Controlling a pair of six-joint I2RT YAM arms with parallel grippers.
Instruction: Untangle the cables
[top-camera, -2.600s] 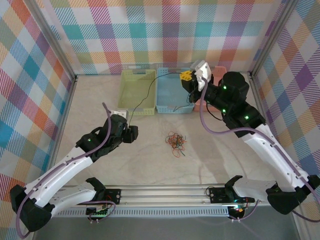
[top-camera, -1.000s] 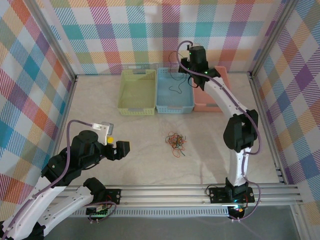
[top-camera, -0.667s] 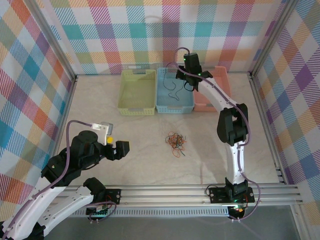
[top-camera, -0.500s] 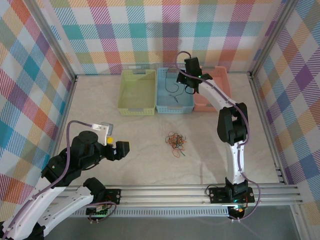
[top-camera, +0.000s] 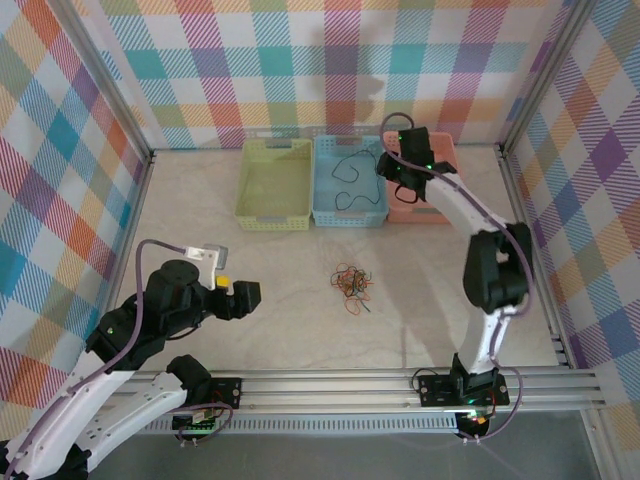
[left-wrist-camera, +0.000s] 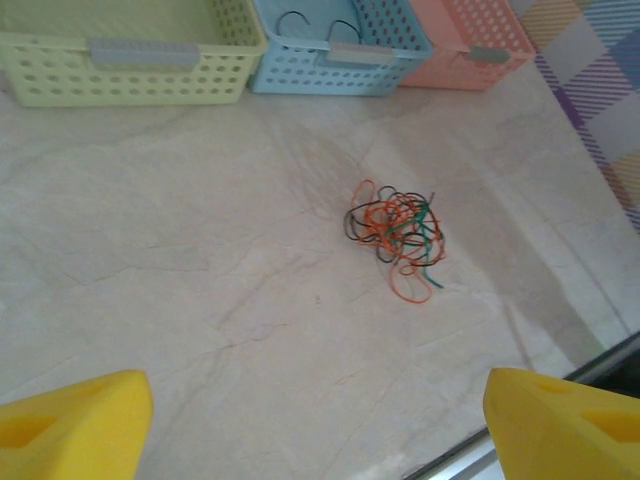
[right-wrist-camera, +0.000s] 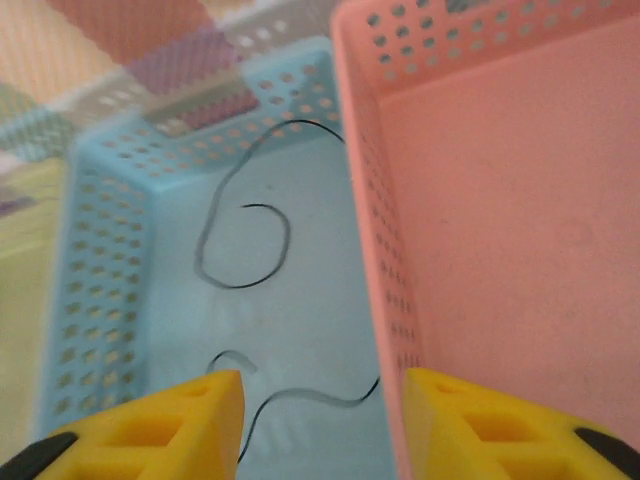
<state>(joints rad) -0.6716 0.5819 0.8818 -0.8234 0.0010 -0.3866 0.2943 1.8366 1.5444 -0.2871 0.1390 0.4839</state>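
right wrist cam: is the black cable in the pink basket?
No, the black cable lies on the floor of the blue basket, next to the pink basket.

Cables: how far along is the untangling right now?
Done: one black cable lies loose in the blue basket. In hand: nothing; the right gripper hangs open over that basket, the left gripper open over the table. Left: the orange, black and green tangle on the table.

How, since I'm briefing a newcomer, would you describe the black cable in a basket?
At the table's far edge stand a green basket, a blue basket and a pink basket. The black cable lies in the middle, blue one. Unlike the orange, black and green tangle at mid-table, it lies alone in loose curls.
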